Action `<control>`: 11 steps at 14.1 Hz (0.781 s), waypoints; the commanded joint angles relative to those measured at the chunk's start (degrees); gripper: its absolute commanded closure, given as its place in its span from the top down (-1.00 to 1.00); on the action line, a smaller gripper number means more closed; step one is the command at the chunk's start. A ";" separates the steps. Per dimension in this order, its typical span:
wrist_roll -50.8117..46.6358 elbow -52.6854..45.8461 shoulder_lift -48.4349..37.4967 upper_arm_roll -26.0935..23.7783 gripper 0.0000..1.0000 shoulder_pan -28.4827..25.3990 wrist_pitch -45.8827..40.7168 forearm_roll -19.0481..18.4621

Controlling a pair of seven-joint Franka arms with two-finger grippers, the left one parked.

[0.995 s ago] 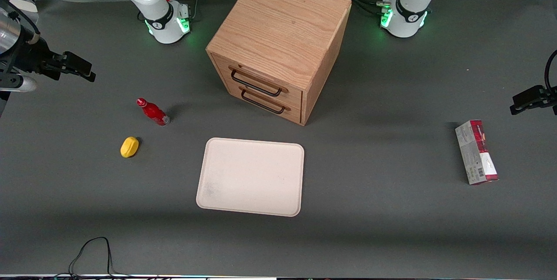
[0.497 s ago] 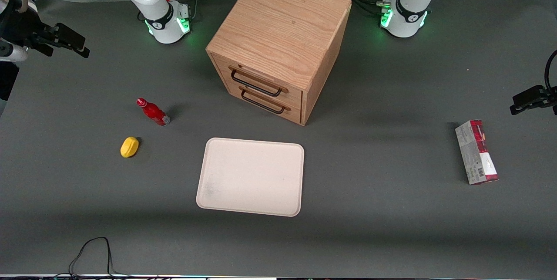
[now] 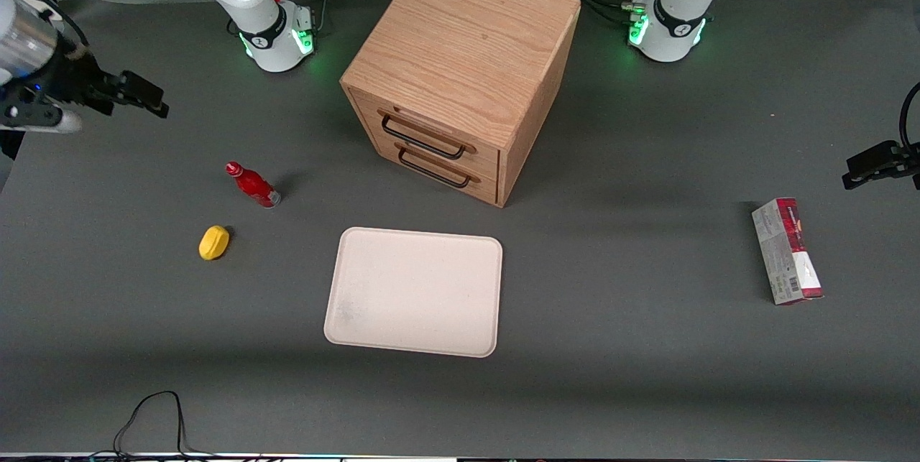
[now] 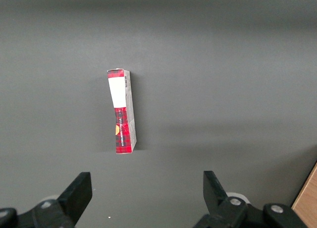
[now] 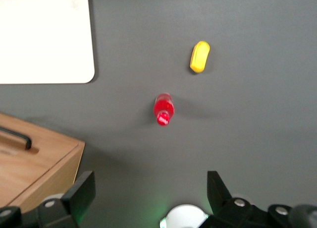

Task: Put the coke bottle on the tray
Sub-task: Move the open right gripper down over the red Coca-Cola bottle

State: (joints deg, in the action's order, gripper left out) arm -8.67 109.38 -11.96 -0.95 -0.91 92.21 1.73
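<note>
Front view high over table (image 3: 647, 390), both wrist views looking straight down

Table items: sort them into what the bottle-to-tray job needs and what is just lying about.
Needed for the job:
- bottle, standing on the table
- tray, bare
- claw, open, up in the air at the working arm's end of the table, holding nothing

Just lying about:
- lemon
- cabinet
- carton
</note>
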 commanded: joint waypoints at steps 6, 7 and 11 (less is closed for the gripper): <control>0.50 23.66 -3.86 0.25 1.00 -0.23 24.75 0.38; 0.50 25.51 -3.69 0.25 1.00 -0.32 27.12 0.38; 0.41 32.46 -2.37 -0.01 1.00 -0.32 36.97 0.38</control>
State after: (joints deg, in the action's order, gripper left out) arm -8.67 138.18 -13.16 -1.01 -0.93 125.33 1.73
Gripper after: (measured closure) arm 0.000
